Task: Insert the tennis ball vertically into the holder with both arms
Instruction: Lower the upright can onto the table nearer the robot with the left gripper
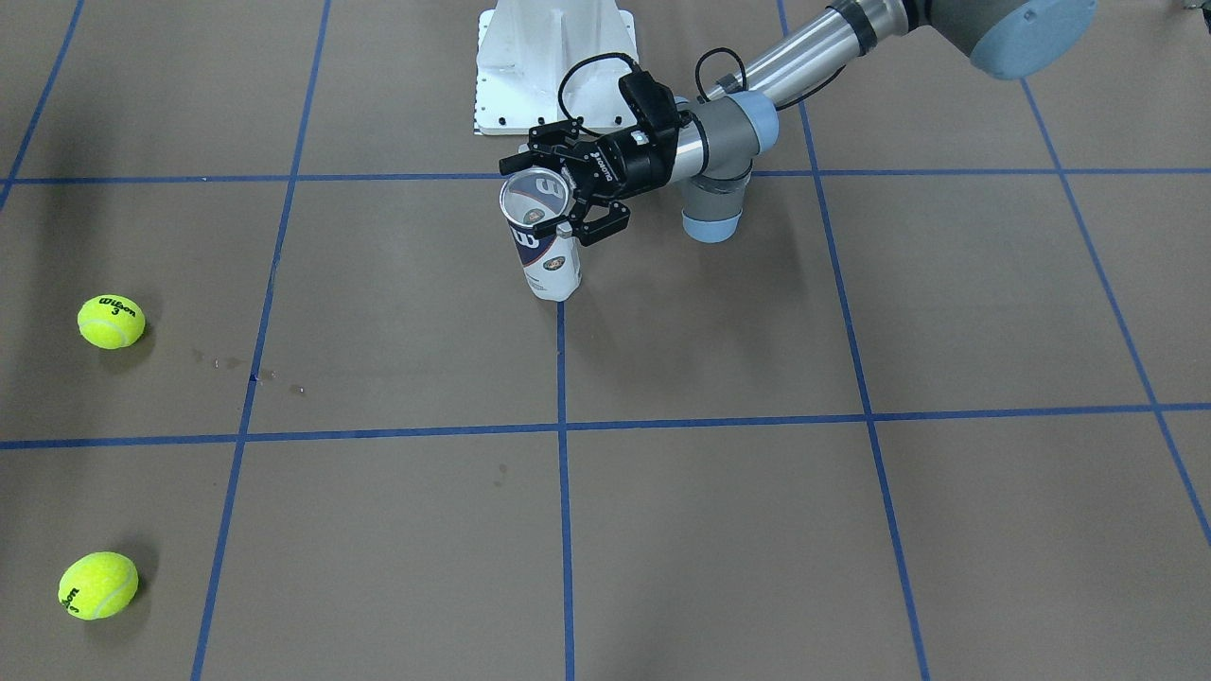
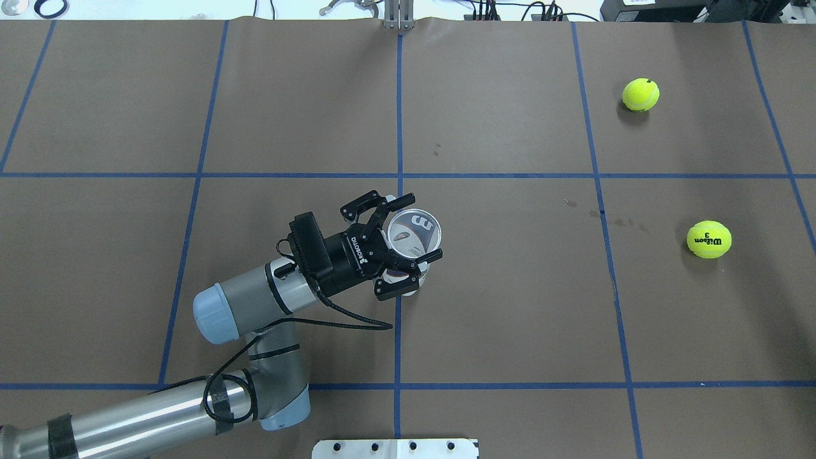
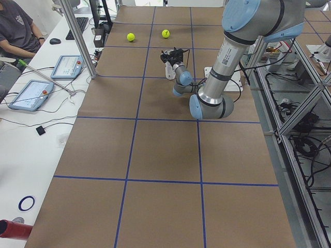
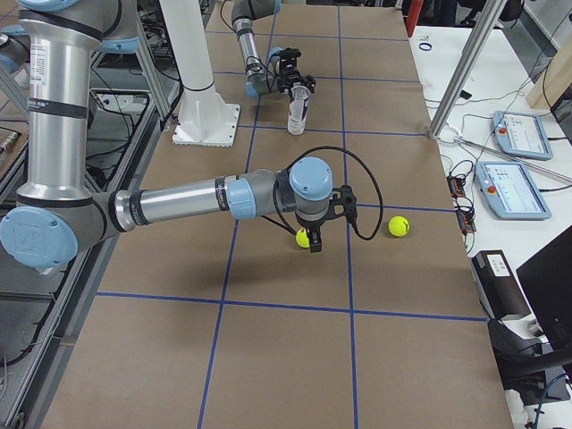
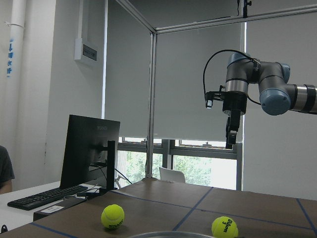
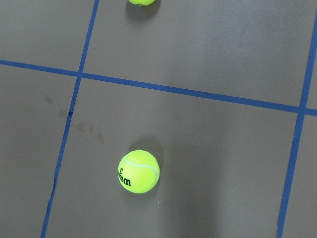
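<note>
The holder (image 1: 547, 253), a clear can with a navy-and-white label, stands upright near the table's middle, mouth up; it also shows in the overhead view (image 2: 414, 231). My left gripper (image 1: 566, 194) reaches in from the side and is open around its upper part. Two yellow tennis balls (image 2: 709, 239) (image 2: 641, 94) lie on the table toward my right. My right gripper (image 4: 314, 241) hangs over the nearer ball (image 6: 139, 171). It shows small in the left wrist view (image 5: 231, 133), and I cannot tell whether it is open. The holder's inside looks empty.
The white pedestal base (image 1: 553, 66) stands behind the holder at my side of the table. Blue tape lines cross the brown table (image 2: 510, 287). Operator desks with tablets (image 4: 523, 134) lie beyond the far edge.
</note>
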Action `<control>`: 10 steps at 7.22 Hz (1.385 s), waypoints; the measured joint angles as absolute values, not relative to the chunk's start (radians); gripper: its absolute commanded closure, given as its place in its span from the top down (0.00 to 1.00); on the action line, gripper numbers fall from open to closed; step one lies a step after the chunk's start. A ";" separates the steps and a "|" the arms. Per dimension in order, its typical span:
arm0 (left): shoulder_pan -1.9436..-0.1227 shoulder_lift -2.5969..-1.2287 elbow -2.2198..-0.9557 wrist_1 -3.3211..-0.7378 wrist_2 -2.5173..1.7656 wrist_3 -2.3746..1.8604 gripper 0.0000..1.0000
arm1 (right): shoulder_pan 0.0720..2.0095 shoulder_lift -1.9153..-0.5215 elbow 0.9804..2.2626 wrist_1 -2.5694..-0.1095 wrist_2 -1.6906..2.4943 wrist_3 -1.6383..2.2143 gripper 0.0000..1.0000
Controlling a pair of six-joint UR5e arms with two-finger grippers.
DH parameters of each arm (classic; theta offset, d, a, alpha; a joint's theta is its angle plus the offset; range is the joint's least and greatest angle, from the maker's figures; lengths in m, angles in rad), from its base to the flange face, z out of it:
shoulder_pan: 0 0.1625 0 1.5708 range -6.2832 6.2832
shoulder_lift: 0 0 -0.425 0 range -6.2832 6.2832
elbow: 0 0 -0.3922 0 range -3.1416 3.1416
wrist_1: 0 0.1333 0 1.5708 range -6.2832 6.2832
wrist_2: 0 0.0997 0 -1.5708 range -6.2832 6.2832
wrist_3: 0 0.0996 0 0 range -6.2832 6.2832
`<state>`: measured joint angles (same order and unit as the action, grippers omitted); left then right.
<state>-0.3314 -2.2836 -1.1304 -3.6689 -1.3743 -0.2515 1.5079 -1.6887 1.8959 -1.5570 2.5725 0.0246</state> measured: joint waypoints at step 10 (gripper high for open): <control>-0.334 -2.203 -1.224 -3.658 -1.379 -0.305 0.99 | 1.508 -1.677 1.892 -1.557 2.571 0.031 0.99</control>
